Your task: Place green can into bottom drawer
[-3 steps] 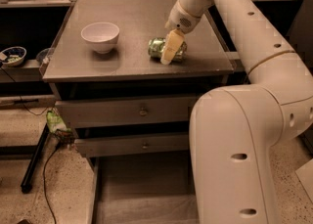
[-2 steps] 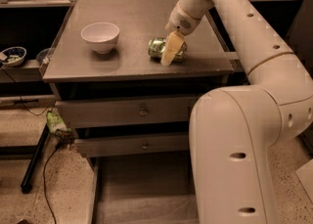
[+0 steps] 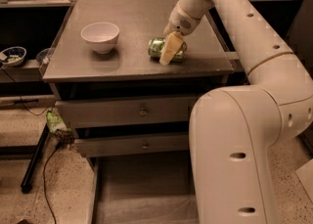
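Can (image 3: pixel 156 48) is lying on its side on the cabinet top (image 3: pixel 137 17), right of centre. White bowl (image 3: pixel 100 36) is sitting well to its left. Gripper (image 3: pixel 167 53) is hanging over the can's right part. Bottom drawer (image 3: pixel 142 189) is standing pulled out beneath two upper drawers (image 3: pixel 132 112).

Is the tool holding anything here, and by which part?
It cannot be told. The tool is down over the middle of the green can, which lies on its side on the cabinet top, not lifted.

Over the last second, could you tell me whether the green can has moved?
No. The green can lies at the same spot beside the white bowl, with the tool down over it.
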Available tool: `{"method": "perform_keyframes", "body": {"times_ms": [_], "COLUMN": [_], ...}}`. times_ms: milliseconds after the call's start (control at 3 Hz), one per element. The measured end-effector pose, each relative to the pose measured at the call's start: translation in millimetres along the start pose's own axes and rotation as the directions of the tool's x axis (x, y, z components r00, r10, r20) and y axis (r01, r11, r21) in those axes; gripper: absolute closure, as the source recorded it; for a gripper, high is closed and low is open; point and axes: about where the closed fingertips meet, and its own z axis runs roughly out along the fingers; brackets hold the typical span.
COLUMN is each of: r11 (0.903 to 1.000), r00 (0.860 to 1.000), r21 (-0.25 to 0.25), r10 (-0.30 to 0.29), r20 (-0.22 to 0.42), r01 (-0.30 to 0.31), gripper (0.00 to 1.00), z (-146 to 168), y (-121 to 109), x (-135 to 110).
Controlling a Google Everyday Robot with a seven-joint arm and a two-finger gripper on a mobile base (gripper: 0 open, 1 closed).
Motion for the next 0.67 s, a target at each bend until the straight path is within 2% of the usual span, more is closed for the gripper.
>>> {"method": "perform_keyframes", "body": {"times_ms": [667], "r11": [1.0000], "r00": [1.000], "r21": [0.000], "r10": [0.000], "r20": [0.000], "r01": [0.000], "gripper": [0.65], "z": [0.0], "y": [0.0], "x": [0.0]}}
